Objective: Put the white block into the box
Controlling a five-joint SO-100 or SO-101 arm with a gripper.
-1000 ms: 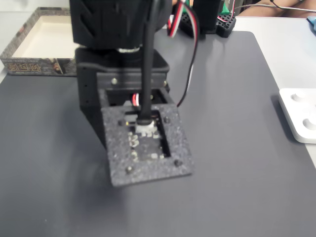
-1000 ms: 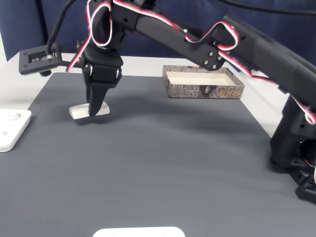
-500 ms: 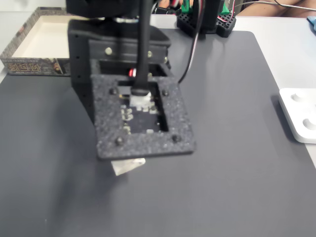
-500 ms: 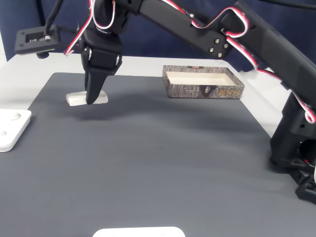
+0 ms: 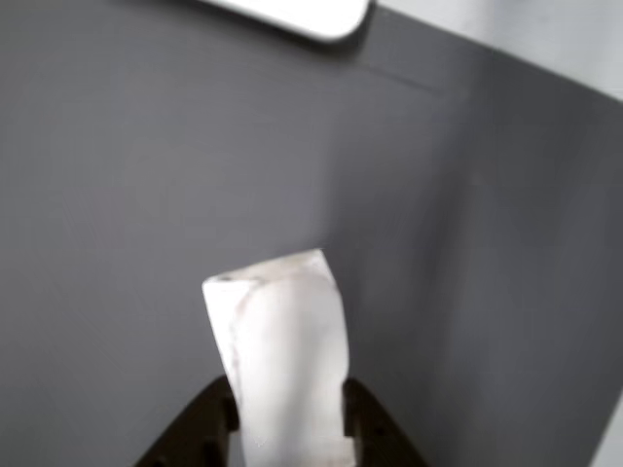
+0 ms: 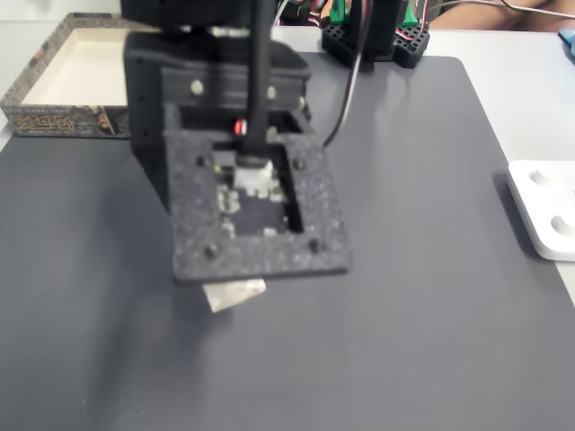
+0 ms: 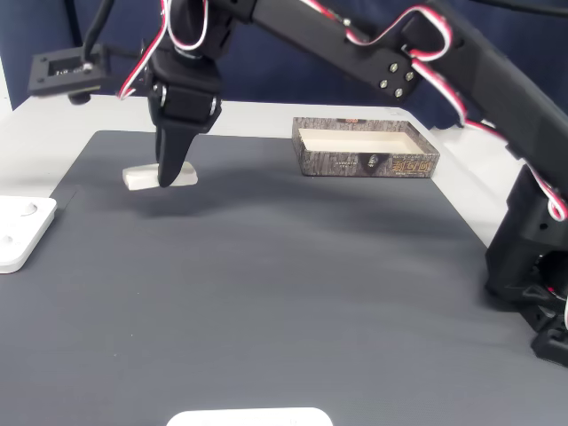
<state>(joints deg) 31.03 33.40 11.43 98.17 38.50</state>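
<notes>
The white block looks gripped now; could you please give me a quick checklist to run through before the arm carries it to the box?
1. White block sits between the gripper fingers: ok.
2. Grip centred on the block: cannot tell; one end sticks far out in the other view.
3. Block lifted off the mat: cannot tell.
4. Box is open and holds nothing: ok.
5. Mat between block and box has nothing in the way: ok.

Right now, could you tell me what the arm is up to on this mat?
The arm's gripper has its jaws closed on the white block, held above the dark grey mat; its free end pokes out below the wrist camera mount. The box sits open and empty at the mat's far edge, some way off.
</notes>
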